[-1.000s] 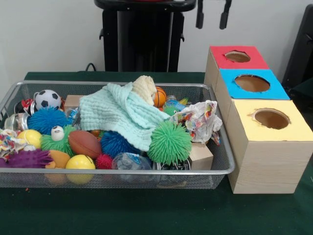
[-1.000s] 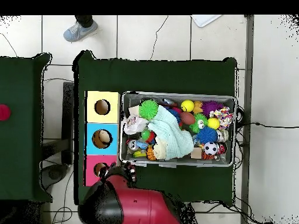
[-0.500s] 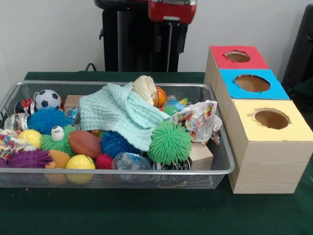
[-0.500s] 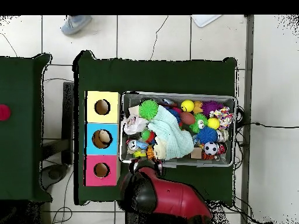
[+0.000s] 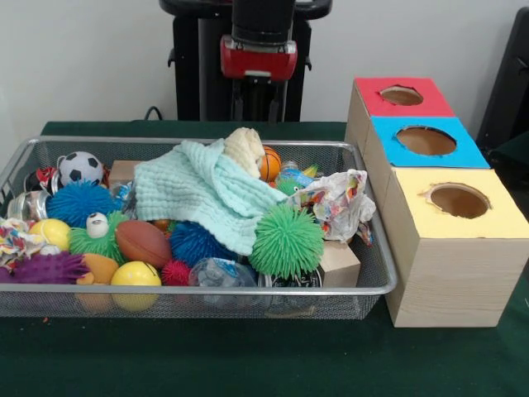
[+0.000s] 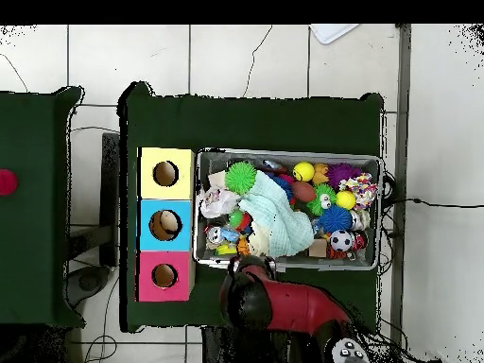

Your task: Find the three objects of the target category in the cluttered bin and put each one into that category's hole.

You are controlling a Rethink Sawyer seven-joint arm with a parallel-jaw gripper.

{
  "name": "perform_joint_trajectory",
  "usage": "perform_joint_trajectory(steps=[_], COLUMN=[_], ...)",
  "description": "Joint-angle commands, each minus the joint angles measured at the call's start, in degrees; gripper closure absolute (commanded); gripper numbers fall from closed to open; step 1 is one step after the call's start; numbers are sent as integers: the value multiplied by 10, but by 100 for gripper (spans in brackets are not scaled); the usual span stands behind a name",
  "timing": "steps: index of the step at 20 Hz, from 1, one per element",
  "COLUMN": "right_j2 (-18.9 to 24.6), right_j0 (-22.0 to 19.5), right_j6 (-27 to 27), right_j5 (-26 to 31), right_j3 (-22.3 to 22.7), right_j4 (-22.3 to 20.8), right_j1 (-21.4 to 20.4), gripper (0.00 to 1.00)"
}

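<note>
While the red and black arm (image 5: 258,45) hangs at the top centre of the front view, above the far rim of the wire mesh bin (image 5: 376,265), its gripper is hard to make out against the dark stand, but the jaws are open. In the overhead view the arm (image 6: 274,304) sits just below the bin's lower edge. The bin is crammed: a mint green cloth (image 5: 198,192) drapes over the middle, a green spiky ball (image 5: 286,241) lies at the front right, a small brown football (image 5: 143,242) at front left, a soccer ball (image 5: 80,167) at the far left. Right of the bin stands the wooden box with a red hole (image 5: 402,95), blue hole (image 5: 426,141) and yellow hole (image 5: 459,200).
</note>
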Motion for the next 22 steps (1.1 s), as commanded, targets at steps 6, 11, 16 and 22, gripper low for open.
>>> perform_joint_trajectory(steps=[6,11,16,22], right_j2=[-14,-80,-81,-82], right_j0=[23,73,64,55], right_j6=[43,20,14,4], right_j5=[-147,-156,-141,-133], right_j3=[-140,-175,-191,-212], right_j4=[-84,-102,-127,-168], right_j1=[198,218,214,201], gripper=[0,0,0,0])
